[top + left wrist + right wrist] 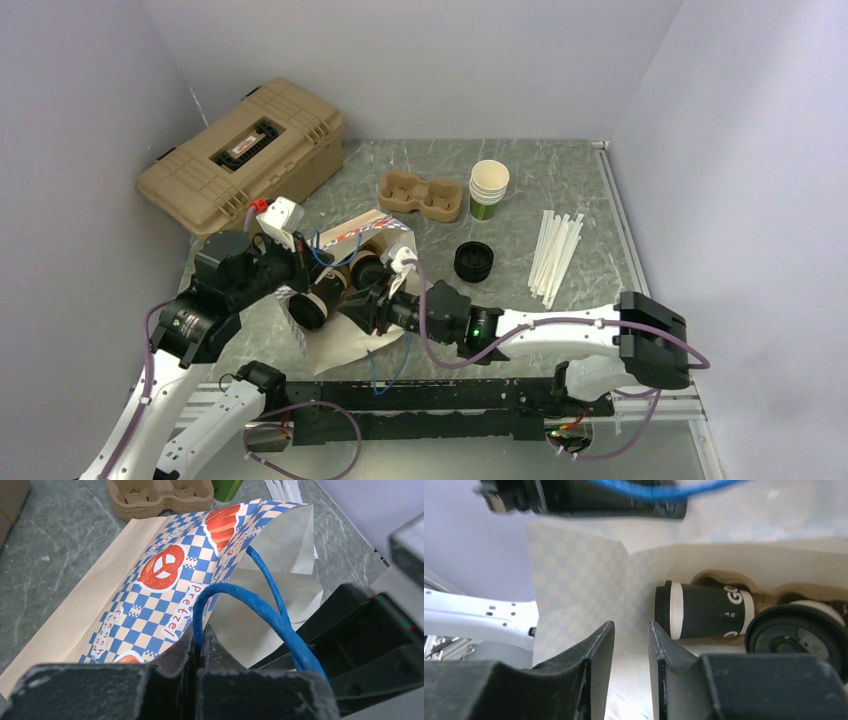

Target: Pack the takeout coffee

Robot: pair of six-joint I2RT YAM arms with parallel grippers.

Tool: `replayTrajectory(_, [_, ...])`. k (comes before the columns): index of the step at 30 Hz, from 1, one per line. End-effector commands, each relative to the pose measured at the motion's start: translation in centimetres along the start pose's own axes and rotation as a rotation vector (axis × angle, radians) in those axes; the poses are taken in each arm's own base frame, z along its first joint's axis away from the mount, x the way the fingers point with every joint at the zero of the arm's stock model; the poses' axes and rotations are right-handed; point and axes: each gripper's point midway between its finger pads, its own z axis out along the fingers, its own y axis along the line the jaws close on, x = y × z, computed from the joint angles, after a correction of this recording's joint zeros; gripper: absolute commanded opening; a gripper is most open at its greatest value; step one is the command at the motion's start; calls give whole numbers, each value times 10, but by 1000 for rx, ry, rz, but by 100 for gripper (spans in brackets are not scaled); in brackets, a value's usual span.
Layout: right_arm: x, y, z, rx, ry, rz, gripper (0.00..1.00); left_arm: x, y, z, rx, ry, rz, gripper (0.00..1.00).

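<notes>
A blue-and-tan checkered paper bag (385, 222) lies on its side on the table, its mouth held open. My left gripper (204, 630) is shut on one blue rope handle (240, 597) of the bag (165, 580). Inside the bag (574, 570) sit two lidded takeout coffees, one in a brown carrier (769, 597) and one out of it on its side. One is a dark cup with white bands (704, 611). The other shows its round black lid (796, 637). My right gripper (631, 630) is open and empty at the bag's mouth, a little short of the cups. In the top view it (375, 305) is beside the cups (320, 300).
A tan toolbox (245, 150) stands at the back left. An empty cardboard cup carrier (420, 195), a stack of lidless cups (488, 188), a stack of black lids (474, 261) and white straws (555, 255) lie right of the bag.
</notes>
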Motion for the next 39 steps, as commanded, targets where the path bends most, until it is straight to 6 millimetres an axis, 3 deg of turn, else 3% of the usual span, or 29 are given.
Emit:
replayTrajectory(1, [16,4,9,-19,-2,12,37,-10,1,3,-26,-36,-75,0])
replayTrajectory(12, [65,3,49,-14,98,24,51,-11,-1,9,-32,-27,-196,0])
replayTrajectory(23, [75,6,74,-25,96,45,59,-18,-7,8,-17,-25,-233,0])
replayTrajectory(28, [82,2,83,-7,96,34,58,-18,-10,6,-6,-20,-242,0])
replayTrajectory(39, [94,-11,87,38,103,11,38,-16,-10,2,-10,-7,-246,0])
